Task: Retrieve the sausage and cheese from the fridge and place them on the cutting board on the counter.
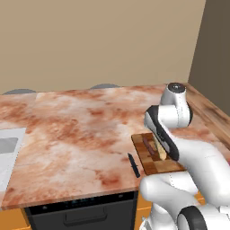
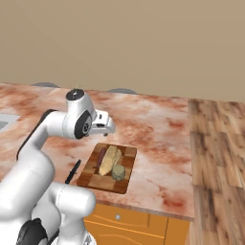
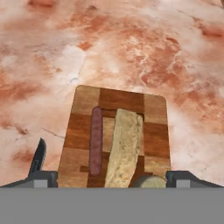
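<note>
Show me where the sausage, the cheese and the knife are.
sausage (image 3: pixel 96 140), hand view, middle of its length.
cheese (image 3: pixel 124 148), hand view, centre of its top face.
knife (image 1: pixel 133 165), left base view, mid-blade, on the counter beside the board.

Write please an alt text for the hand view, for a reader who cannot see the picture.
A brown wooden cutting board lies on a reddish marbled counter, seen from above. On it a dark red sausage lies beside a long pale tan piece, with a rounded pale chunk at the near edge. A slim black knife lies on the counter left of the board.
</note>
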